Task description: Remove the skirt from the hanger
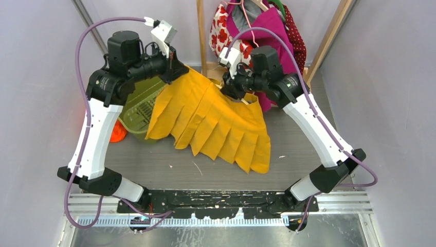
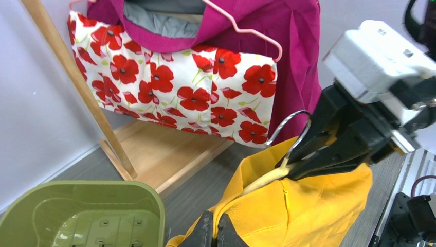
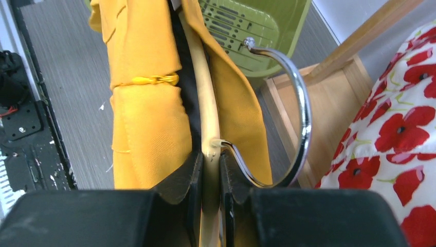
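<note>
While right pincer (image 3: 210,162) clamps hanger (image 3: 204,103), skirt (image 3: 144,113) flanks it.

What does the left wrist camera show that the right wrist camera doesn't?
Only the left wrist: the left gripper shut on the yellow skirt, the right gripper seen from outside, and a magenta garment on a pink hanger. Only the right wrist: close up, the jaws clamping the cream hanger between the skirt's folds. Both: the skirt, chrome hook, green basket, poppy-print fabric and wooden rack.
</note>
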`<state>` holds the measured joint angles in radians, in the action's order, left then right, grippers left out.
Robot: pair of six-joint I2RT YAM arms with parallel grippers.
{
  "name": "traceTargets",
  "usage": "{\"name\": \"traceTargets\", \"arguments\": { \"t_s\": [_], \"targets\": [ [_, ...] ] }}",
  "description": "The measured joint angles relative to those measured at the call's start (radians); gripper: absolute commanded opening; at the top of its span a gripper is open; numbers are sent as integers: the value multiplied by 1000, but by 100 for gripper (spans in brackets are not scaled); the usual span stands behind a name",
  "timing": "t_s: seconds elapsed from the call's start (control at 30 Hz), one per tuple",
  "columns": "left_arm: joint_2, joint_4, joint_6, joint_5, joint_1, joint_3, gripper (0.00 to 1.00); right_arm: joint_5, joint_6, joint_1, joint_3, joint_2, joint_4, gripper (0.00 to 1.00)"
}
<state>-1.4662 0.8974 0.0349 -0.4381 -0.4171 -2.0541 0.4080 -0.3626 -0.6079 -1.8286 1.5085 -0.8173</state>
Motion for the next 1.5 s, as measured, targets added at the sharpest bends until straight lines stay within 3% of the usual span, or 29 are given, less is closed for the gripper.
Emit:
{"name": "traceTargets", "arguments": {
  "t_s": [0.37, 0.67, 1.2, 1.5],
  "targets": [
    [0, 3, -27, -2, 1, -60, 0, 51, 23, -32, -26, 55, 70, 1],
    [5, -8, -21, -7, -14, -56, 0, 15, 10, -32, 138, 1, 52, 0],
    [89, -51, 63, 58, -21, 33, 0, -22, -35, 203, 243, -318, 8, 1],
    [89, -64, 84, 63, 7, 79, 0, -20, -50, 239, 264, -341, 5, 1]
  ]
}}
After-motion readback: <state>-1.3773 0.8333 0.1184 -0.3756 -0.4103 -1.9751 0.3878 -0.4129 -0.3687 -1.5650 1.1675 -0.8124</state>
